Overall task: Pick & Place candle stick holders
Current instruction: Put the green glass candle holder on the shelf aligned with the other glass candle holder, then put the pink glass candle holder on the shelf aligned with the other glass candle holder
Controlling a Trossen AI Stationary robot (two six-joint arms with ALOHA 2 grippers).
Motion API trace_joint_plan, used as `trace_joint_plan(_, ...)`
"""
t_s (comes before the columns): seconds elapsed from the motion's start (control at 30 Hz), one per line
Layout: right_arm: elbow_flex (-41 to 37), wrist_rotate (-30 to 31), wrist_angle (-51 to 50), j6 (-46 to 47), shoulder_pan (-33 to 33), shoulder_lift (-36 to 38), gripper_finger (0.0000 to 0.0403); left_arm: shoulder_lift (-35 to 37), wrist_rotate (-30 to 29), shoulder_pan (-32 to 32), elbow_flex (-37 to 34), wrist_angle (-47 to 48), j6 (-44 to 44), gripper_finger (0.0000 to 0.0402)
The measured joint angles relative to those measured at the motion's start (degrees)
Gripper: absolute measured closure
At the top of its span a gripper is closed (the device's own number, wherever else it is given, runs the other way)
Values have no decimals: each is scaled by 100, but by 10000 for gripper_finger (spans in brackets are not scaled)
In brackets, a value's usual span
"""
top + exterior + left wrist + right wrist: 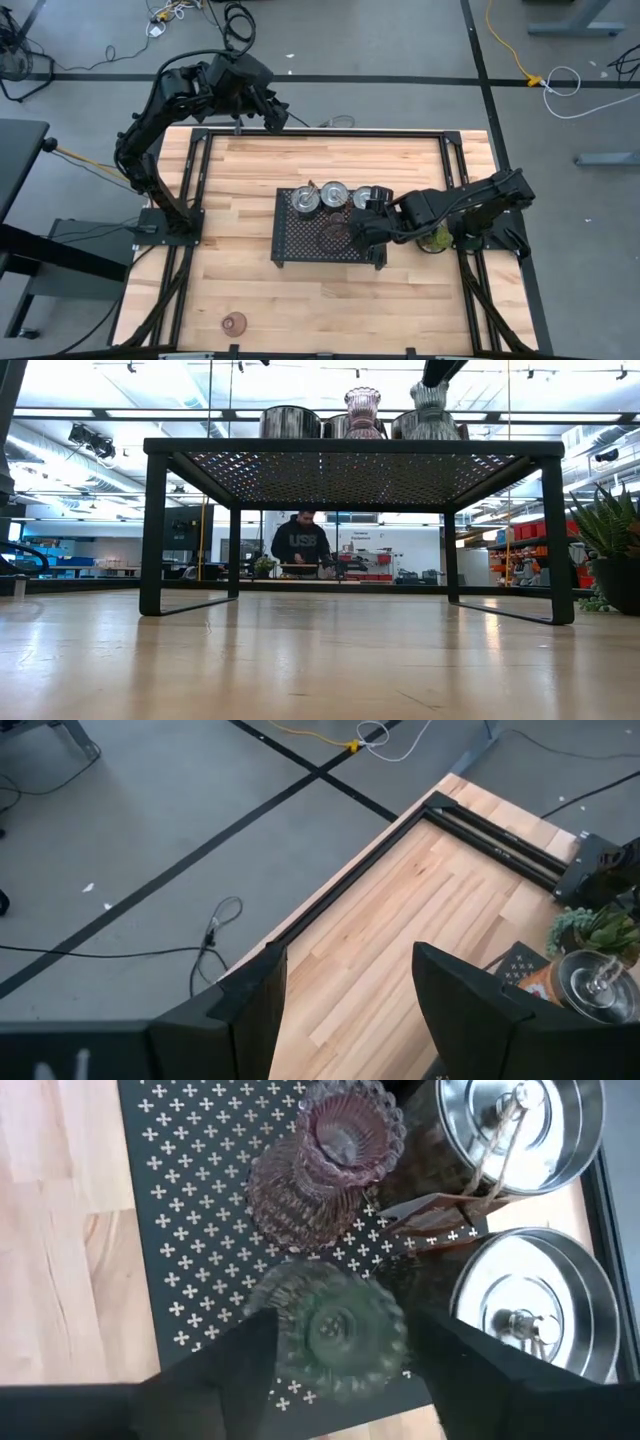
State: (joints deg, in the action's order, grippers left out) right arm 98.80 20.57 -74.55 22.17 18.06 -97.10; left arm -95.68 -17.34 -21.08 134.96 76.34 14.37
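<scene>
A black perforated tray (300,240) stands mid-table. Three silver dish-shaped holders (333,194) sit along its far side. One pink glass holder (330,1160) stands on the tray. Beside it stands the olive-green glass holder (335,1330), between the fingers of my right gripper (345,1350). In the low view the green holder (430,412) stands on the tray top. A second pink glass holder (234,322) stands on the table near the front left. My left gripper (350,1010) is open and empty at the table's far edge. My right gripper has the olive-green holder's upper rim (290,1315) between its two fingers, one on each side. The fingers come from above, pointing down. The holder is upright, and its base (430,436) rests on the tray top.
A small spiky green plant (435,238) stands right of the tray, under my right arm. Black rails (320,133) frame the wooden table. A person (300,545) stands in the room beyond. Bare wood lies left of and in front of the tray.
</scene>
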Motion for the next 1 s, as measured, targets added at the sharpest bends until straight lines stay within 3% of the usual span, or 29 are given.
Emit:
trace_joint_plan(0.17, 0, -21, -5, -15, 0, 0, 163, 0, 0, 0, 0, 4, 0, 181)
trace_joint_plan(0.43, 0, 69, -30, -20, 0, 10, 208, 0, 2, 11, 0, 112, 74, 181)
trace_joint_plan(0.63, 0, 103, -21, -127, 31, 269, 238, 0, 6, 13, 1, 801, 378, 181)
trace_joint_plan(0.77, 0, 157, -6, -129, 31, 501, 245, 0, 137, 108, 2, 1374, 650, 181)
trace_joint_plan(1.0, 0, 200, 178, -190, -17, 619, 245, 9, 63, 223, 2, 1209, 740, 181)
